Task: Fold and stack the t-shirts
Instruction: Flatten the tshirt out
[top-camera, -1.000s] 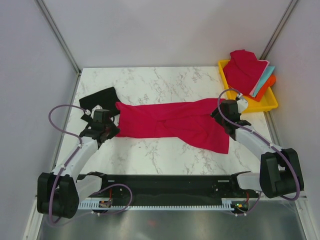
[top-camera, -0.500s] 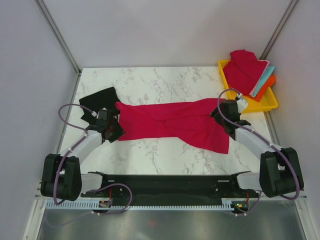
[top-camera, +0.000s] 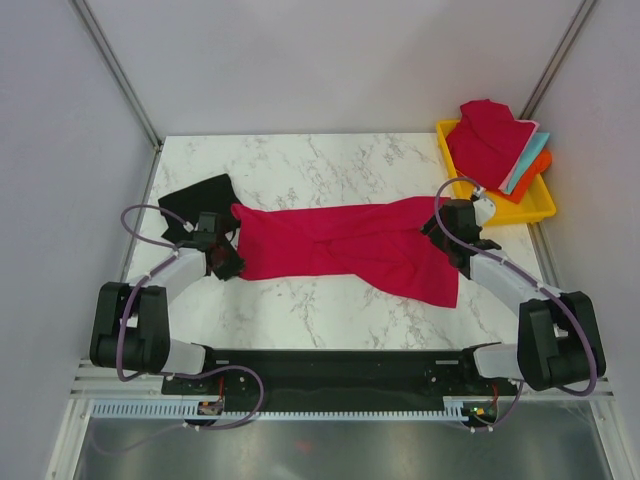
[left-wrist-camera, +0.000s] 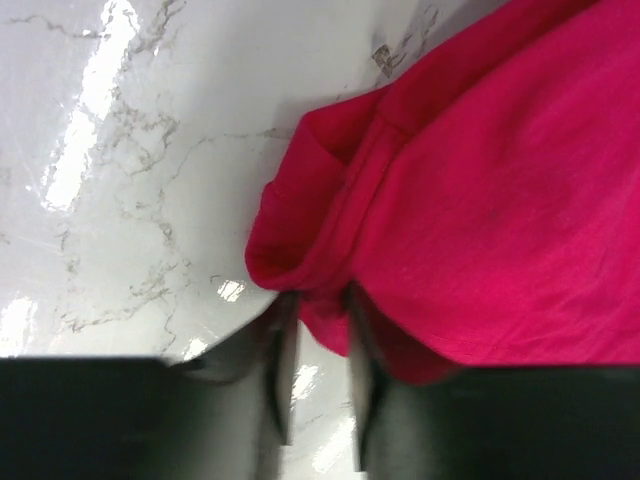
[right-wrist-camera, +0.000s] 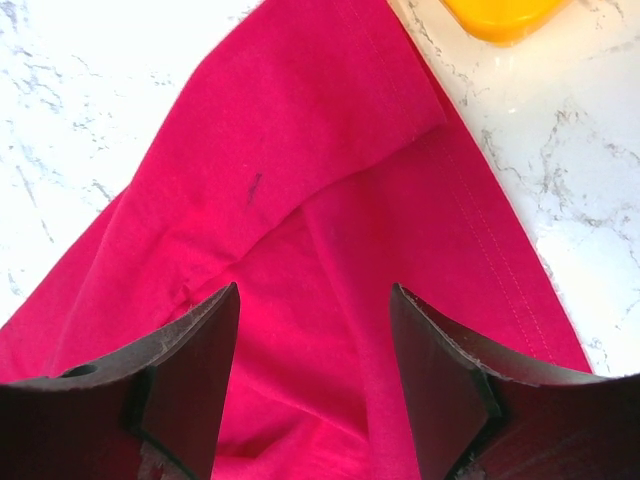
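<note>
Top view: we see a red t-shirt (top-camera: 350, 250) lying flat across the middle of the marble table (top-camera: 330, 160), its long axis running from 9 to 3 o'clock. Bare marble lies open along its 12 o'clock side and along its 6 o'clock side. A black t-shirt (top-camera: 200, 195) sits at the table's 9 o'clock edge, just beside the red hem.

The left gripper (top-camera: 222, 258) meets the red t-shirt's 9 o'clock end. In the left wrist view its fingers (left-wrist-camera: 285, 380) stand a narrow gap apart with the folded hem between their tips; we cannot tell whether they pinch it.

The right gripper (top-camera: 452, 232) hangs over the 3 o'clock end, its fingers (right-wrist-camera: 185, 380) spread wide with nothing between them.

A yellow tray (top-camera: 530, 215) fills the 2 o'clock corner. It holds a crumpled red t-shirt (top-camera: 485, 140) on top of a teal t-shirt (top-camera: 527, 160) and an orange t-shirt (top-camera: 538, 170).
</note>
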